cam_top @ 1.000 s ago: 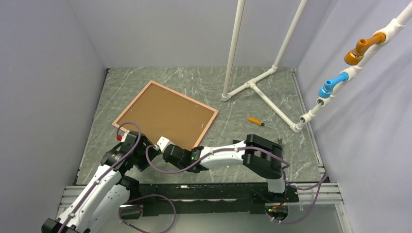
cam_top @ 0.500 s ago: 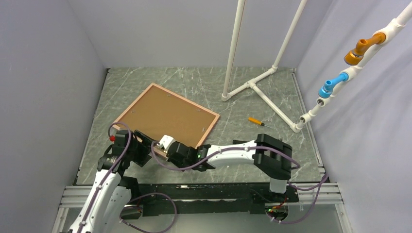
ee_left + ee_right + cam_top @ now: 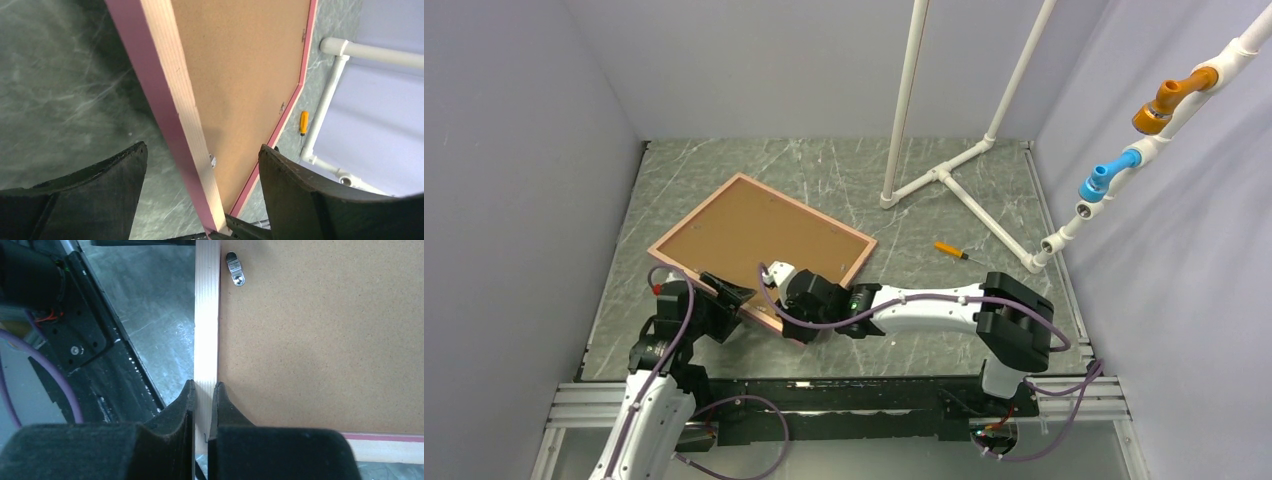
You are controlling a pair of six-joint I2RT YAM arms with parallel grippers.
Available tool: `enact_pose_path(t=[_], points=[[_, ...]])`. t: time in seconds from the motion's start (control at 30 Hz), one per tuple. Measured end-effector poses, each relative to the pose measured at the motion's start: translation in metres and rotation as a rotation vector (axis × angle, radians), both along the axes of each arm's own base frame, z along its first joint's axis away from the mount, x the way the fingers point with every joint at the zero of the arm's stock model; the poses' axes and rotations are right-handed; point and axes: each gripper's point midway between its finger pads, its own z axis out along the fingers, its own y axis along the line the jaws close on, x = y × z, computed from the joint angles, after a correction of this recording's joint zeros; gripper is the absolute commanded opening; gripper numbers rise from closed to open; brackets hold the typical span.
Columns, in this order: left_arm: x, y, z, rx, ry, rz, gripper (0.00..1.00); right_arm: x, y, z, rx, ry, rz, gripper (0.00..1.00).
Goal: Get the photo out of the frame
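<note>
Thin pink rectangular picture frame [image 3: 805, 206], back upward, left of the table's centre, has been tipped up at its near edge. Right gripper [image 3: 202, 391] pinches that rail. Left gripper [image 3: 201, 148] has spread wide astride it. The photo stays hidden beneath the brown backing board [image 3: 759, 235], not yet removed.

Soft, even light fills the top view: the bench [image 3: 944, 300] and pale walls [image 3: 524, 150] show no glare, and shadows are faint. In the left wrist view a bright patch falls on the bare wood rim of the frame [image 3: 185, 115]. The bench beneath it lies in dark shadow, and the fingers [image 3: 100, 185] of the left pincer [image 3: 202, 148] are black and blurred. In the right wrist view the board [image 3: 325, 340] shows sharp grain and the metal clip [image 3: 234, 268] glints. The fingers [image 3: 280, 450] of the right pincer [image 3: 204, 385] are out of focus.
</note>
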Motion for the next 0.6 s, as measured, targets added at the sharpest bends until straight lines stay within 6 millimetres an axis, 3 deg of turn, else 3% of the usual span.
enact_pose_path(t=[0.27, 0.4, 0.5, 0.57, 0.6], points=[[0.012, -0.007, -0.001, -0.027, -0.097, -0.03, 0.7, -0.008, 0.004, 0.005, 0.034, 0.06, 0.024, 0.0], [0.012, -0.005, -0.005, -0.026, -0.095, -0.021, 0.46, -0.009, 0.004, 0.006, 0.039, 0.073, 0.03, 0.0], [0.009, -0.001, -0.009, -0.004, -0.08, -0.004, 0.35, -0.008, 0.004, 0.009, 0.047, 0.074, 0.03, 0.01], [0.008, 0.001, -0.009, 0.003, -0.081, 0.005, 0.26, -0.008, 0.004, 0.011, 0.052, 0.074, 0.031, 0.19], [0.008, 0.002, -0.009, 0.001, -0.082, 0.012, 0.21, -0.008, 0.004, 0.012, 0.057, 0.076, 0.033, 0.33]])
